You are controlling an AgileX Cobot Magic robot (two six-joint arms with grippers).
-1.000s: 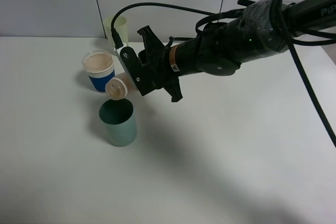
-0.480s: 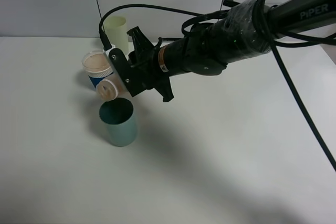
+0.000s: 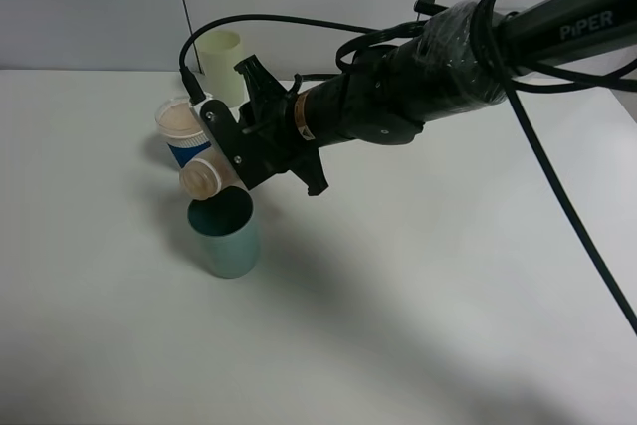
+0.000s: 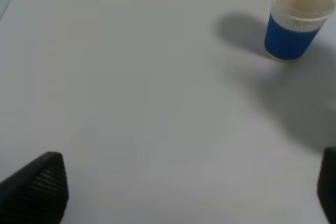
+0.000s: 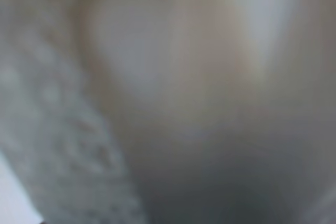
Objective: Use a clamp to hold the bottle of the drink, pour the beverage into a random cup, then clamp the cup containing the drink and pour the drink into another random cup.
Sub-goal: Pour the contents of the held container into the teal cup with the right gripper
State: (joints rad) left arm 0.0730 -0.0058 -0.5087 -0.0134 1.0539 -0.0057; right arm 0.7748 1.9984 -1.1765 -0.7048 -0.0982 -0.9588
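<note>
My right gripper (image 3: pixel 244 151) reaches across to the left side of the table and is shut on the bottle (image 3: pixel 203 177). The bottle lies tipped almost level, its open mouth showing beige beverage and hanging over the far left rim of the teal cup (image 3: pixel 227 237). I see no liquid inside the teal cup's dark interior. The blue paper cup (image 3: pixel 186 132) with a beige inside stands just behind it, and also shows as the blue paper cup (image 4: pixel 294 28) in the left wrist view. My left gripper (image 4: pixel 184 192) hovers open over bare table. The right wrist view is a close blur.
A pale yellow-green tumbler (image 3: pixel 222 57) stands at the back by the wall, behind the blue cup. Black cables loop from the right arm (image 3: pixel 428 97) above the cups. The white table (image 3: pixel 448 296) stretches to the right and front.
The right arm has carried the tipped bottle leftward and slightly down, bringing its mouth from above the teal cup's middle to its left rim. The yellow-green tumbler is now uncovered.
</note>
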